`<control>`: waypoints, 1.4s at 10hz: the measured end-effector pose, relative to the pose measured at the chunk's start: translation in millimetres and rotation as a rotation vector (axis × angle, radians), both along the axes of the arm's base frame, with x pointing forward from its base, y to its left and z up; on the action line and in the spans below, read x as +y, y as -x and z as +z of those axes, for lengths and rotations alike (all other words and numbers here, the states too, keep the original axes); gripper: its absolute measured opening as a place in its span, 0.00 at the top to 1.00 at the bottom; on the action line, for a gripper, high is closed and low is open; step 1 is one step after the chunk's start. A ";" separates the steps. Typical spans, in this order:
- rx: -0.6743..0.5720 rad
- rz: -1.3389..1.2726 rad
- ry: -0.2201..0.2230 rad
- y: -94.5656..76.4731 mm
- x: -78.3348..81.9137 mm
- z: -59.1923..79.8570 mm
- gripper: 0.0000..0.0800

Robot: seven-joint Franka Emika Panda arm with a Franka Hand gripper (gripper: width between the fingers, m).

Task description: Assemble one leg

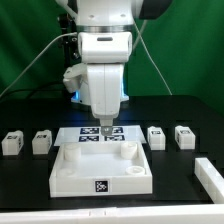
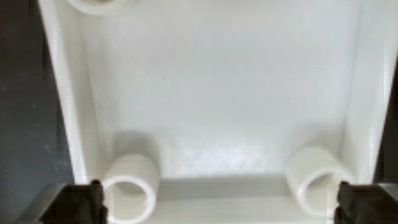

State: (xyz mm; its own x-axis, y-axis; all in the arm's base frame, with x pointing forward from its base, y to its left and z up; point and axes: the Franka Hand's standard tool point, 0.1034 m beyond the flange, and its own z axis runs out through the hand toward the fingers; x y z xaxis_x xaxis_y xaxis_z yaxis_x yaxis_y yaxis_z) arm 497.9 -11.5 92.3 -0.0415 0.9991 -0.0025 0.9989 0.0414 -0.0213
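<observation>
My hand (image 1: 107, 128) (image 2: 222, 205) hangs released, the fingers (image 2: 79, 204) spread wide and gripping nothing. It is low over the far edge of the white panel (image 1: 100, 168). In the wrist view, two round sockets (image 2: 132, 186) of the panel lie just ahead of my fingertips; whether I touch the panel I cannot tell. The marker board (image 1: 88, 134) lies behind the hand, partly hidden. On the black desk (image 1: 25, 200), one leg (image 1: 157, 136) stands near the panel on the exterior view's right, with a second leg (image 1: 184, 135) beyond it. A third leg (image 1: 42, 141) and a fourth leg (image 1: 12, 142) stand on the exterior view's left.
</observation>
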 end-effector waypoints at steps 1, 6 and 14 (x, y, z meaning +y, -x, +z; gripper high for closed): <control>0.001 0.030 -0.001 -0.1 1.2 -0.9 0.19; 0.000 0.008 -0.005 36.1 -4.5 -25.0 0.19; 0.035 -0.071 -0.030 78.9 -7.7 -80.7 0.19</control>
